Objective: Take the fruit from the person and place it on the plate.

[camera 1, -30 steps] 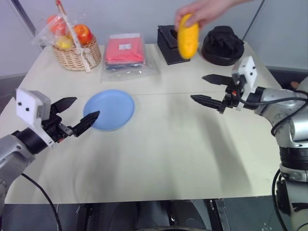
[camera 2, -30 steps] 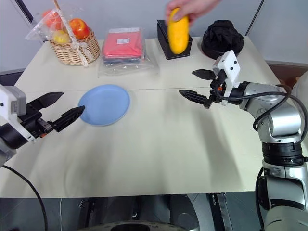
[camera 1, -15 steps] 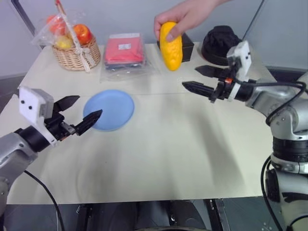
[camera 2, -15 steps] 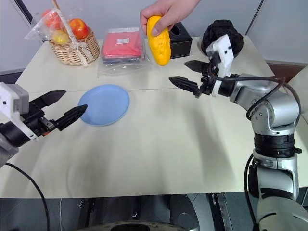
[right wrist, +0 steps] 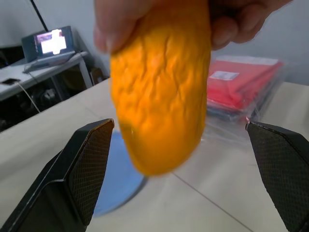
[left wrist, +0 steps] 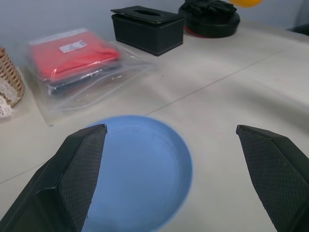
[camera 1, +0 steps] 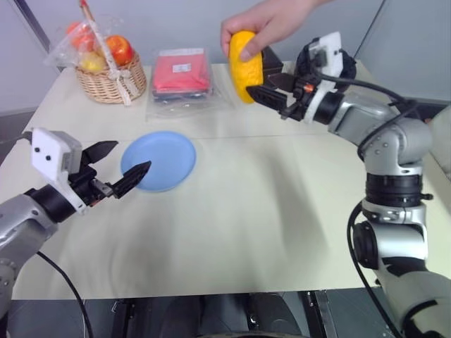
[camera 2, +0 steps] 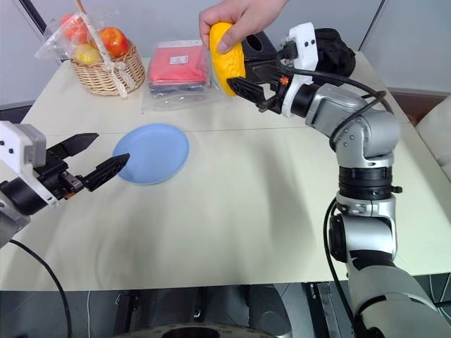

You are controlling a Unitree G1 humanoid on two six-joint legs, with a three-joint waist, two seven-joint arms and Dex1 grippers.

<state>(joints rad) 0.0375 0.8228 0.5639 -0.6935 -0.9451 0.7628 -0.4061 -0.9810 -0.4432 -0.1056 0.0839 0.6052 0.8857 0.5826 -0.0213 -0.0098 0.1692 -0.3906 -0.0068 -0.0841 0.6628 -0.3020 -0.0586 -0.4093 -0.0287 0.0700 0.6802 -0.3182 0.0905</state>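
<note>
The person's hand (camera 1: 271, 24) holds the fruit (camera 1: 245, 56) upright above the worktop (camera 1: 282, 204), just before the wide-open right pincer (camera 2: 246, 81). Closing off-centre could pinch fingers or let the wrinkled skin slip, far from the plate (camera 1: 158, 160). The left pincer (camera 1: 120, 163) hangs open beside it.

The person's hand (camera 1: 271, 21) wraps the top of the fruit (camera 2: 227, 48), hiding that end, and the forearm runs off the head views' upper edge. In the right wrist view the fruit's upper end and the fingers (right wrist: 120, 24) over it are cut by the edge and blurred, and the fruit covers part of the plate (right wrist: 118, 179) behind it. The right gripper (camera 1: 271, 87) hides most of the black box (camera 2: 255, 44) and part of the black cap-like thing (camera 2: 337, 51), while the bagged fruits in the wicker basket (camera 1: 113, 83) are clear enough to tell apart.
</note>
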